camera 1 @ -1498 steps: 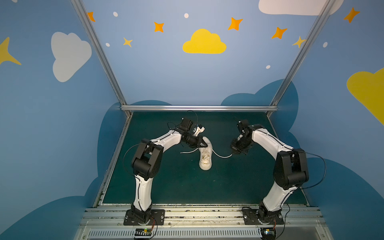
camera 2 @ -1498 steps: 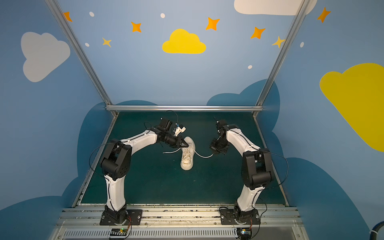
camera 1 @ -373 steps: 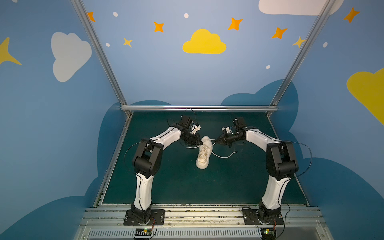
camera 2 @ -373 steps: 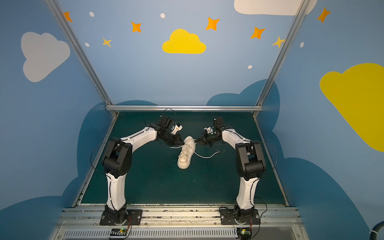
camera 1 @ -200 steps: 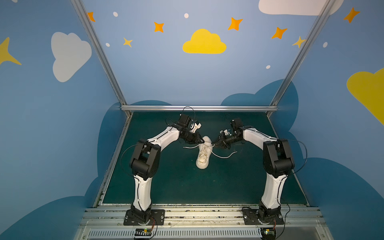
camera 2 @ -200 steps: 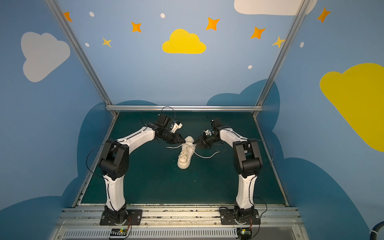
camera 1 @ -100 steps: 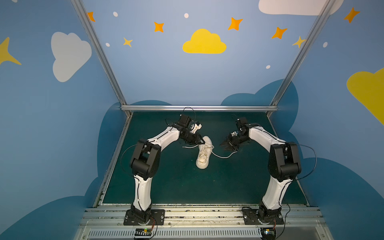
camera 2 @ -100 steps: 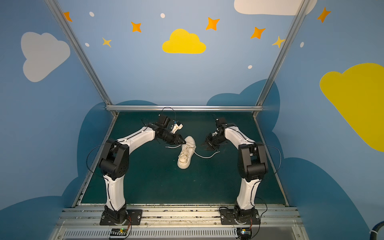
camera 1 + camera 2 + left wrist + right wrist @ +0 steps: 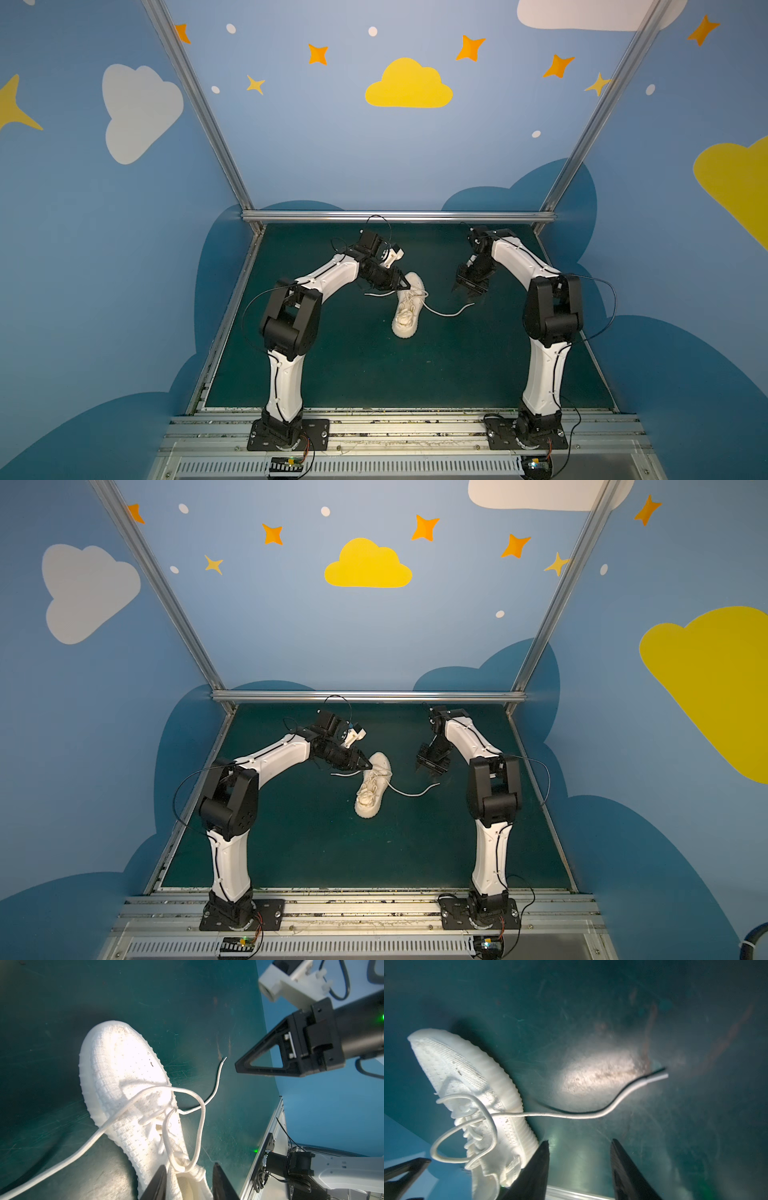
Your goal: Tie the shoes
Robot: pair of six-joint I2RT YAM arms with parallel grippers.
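Green mat (image 9: 332, 365), sneaker (image 9: 405, 307) beneath parted left fingers (image 9: 155, 1184), right fingers (image 9: 533, 1178) wide, empty, just beside it

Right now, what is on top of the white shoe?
Its cream laces lie on the shoe: one loose loop, no bow, both ends trailing onto the green mat. The open left gripper hangs over the heel end, so the shoe's inside is mostly hidden.

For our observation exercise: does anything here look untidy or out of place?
The sneaker is untied: one lace end snakes across the mat, another trails off the opposite side, leaving a slack loop on top.
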